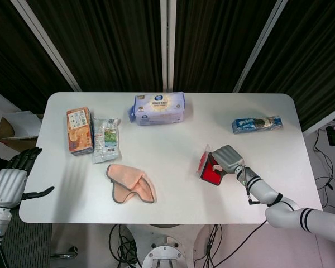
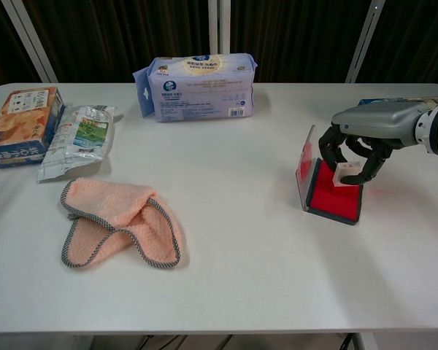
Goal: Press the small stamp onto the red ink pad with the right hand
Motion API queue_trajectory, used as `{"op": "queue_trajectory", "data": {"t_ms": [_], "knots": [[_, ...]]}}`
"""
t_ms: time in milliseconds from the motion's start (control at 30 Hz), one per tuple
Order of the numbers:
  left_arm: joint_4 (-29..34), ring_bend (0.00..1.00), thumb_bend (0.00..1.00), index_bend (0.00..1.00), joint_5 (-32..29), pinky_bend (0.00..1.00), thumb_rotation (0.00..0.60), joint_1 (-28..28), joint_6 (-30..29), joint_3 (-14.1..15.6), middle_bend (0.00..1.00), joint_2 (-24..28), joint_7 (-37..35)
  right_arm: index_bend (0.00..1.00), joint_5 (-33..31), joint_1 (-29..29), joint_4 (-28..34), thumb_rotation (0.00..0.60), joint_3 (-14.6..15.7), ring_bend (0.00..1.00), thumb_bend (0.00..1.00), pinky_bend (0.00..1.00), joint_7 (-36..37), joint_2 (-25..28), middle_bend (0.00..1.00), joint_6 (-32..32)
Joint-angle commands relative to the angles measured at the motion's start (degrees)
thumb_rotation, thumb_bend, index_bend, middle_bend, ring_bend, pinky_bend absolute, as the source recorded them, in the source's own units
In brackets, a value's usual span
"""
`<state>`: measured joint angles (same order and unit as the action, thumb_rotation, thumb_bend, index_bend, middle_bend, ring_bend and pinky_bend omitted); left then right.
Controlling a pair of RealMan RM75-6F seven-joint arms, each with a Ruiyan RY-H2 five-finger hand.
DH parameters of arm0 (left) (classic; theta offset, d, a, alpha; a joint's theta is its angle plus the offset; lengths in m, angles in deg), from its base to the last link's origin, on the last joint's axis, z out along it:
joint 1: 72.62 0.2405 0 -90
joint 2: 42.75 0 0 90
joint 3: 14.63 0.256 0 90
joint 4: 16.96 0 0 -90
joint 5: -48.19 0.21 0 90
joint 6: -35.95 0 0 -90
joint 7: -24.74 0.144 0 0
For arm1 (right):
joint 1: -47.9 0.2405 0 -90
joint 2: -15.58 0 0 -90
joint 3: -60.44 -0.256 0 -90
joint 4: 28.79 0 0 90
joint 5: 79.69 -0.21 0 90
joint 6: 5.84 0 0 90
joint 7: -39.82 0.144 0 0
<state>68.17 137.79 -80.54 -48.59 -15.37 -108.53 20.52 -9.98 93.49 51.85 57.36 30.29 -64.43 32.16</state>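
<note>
The white desk point(image 2: 226, 277) is carrying everything. The right hand point(image 2: 365, 138) is hovering over the desk's right side, fingers curled down and pinching the small stamp point(image 2: 348, 173), a pale block, between their tips. The left hand point(image 1: 8, 181) is hanging off the desk's left edge, fingers apart and holding nothing, far from the work. The red ink pad point(image 2: 334, 198) is lying open directly beneath the right hand, its clear lid standing up on the left. The stamp is sitting low over the pad's rear part, seemingly at or just above the red surface; a straight downward push should ink it.
</note>
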Motion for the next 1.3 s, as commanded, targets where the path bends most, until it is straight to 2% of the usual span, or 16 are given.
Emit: {"op": "queue_trajectory", "data": {"t_ms": [33, 267, 467, 600, 800, 1300], "knots": [[0.12, 0.08, 0.03, 0.01, 0.06, 0.17, 0.395, -0.02, -0.05, -0.03, 0.08, 0.04, 0.06, 0.72, 0.53, -0.21, 1.2, 0.6, -0.38, 0.76, 0.41, 0.99, 0.64, 0.87, 0.63, 0.92], [1.51, 0.08, 0.03, 0.01, 0.68, 0.17, 0.395, -0.23, -0.25, -0.07, 0.08, 0.54, 1.27, 0.72, 3.92, -1.98, 7.57, 0.6, -1.58, 0.76, 0.41, 0.99, 3.96, 6.29, 0.63, 5.72], [2.41, 0.08, 0.03, 0.01, 0.98, 0.17, 0.398, -0.28, -0.19, 0.09, 0.08, 0.38, 2.4, 0.72, 6.24, -4.66, 9.94, 0.6, 0.27, 0.76, 0.41, 0.99, 6.13, 10.4, 0.63, 7.96], [2.94, 0.08, 0.03, 0.01, 1.13, 0.17, 0.398, -0.49, 0.02, 0.07, 0.08, 0.34, 3.08, 0.72, 6.93, -6.67, 8.8, 0.6, 2.3, 0.76, 0.41, 0.99, 7.93, 11.34, 0.63, 8.2], [3.45, 0.08, 0.03, 0.01, 1.26, 0.17, 0.398, -0.81, 0.61, 0.19, 0.08, 0.17, 3.73, 0.73, 7.72, -8.91, 4.91, 0.6, 3.81, 0.76, 0.41, 0.99, 12.13, 10.42, 0.63, 8.38], [3.38, 0.08, 0.03, 0.01, 0.79, 0.17, 0.396, -0.83, 1.02, 0.27, 0.08, 0.29, 3.79, 0.73, 8.76, -9.59, -2.02, 0.6, 4.33, 0.76, 0.4, 0.99, 15.76, 6.89, 0.61, 5.99]]}}
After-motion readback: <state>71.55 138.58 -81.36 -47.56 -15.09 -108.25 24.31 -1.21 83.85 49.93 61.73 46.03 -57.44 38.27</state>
